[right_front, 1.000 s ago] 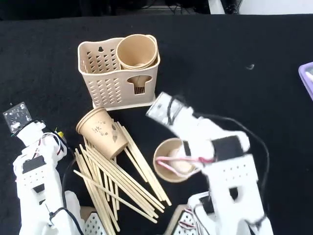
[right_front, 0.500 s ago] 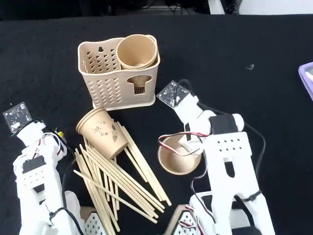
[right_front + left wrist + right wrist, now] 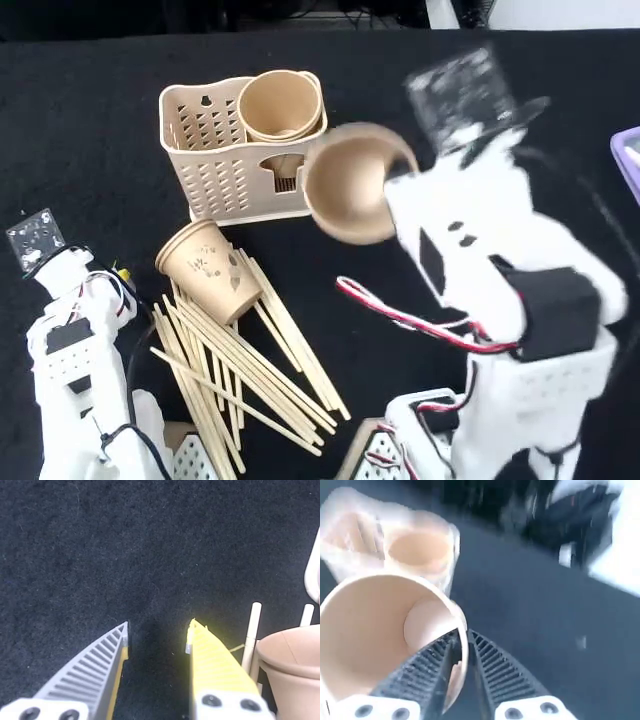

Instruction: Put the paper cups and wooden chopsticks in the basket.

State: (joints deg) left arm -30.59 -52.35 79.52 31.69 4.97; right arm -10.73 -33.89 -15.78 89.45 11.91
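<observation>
Right, high view: right jaws are clamped on a paper cup [image 3: 350, 183], raised off the tabletop [image 3: 120, 90] just beside the basket [image 3: 225, 165], on the side away from the left edge. It's tilted, with the mouth facing roughly up and toward the basket. A second ago this cup was low over the near-middle of the tabletop, next to the chopsticks [image 3: 245, 365]; it has since been lifted and carried toward the far edge. Stacked cups [image 3: 282, 103] stand mouth-up in the basket's compartment nearest the held cup. One cup [image 3: 208, 270] lies on its side across the chopsticks, mouth toward the far-left corner. The chopsticks fan out with long axes running far-left to near-right, unmoved.

Left wrist view: left jaws are spread apart over bare tabletop [image 3: 150, 540], with chopstick tips [image 3: 253, 625] and the lying cup [image 3: 295, 670] alongside.

Right wrist view: the held cup [image 3: 380, 630] has its mouth toward the camera, one jaw inside the rim and one outside. The basket [image 3: 350, 540] is beyond it.
</observation>
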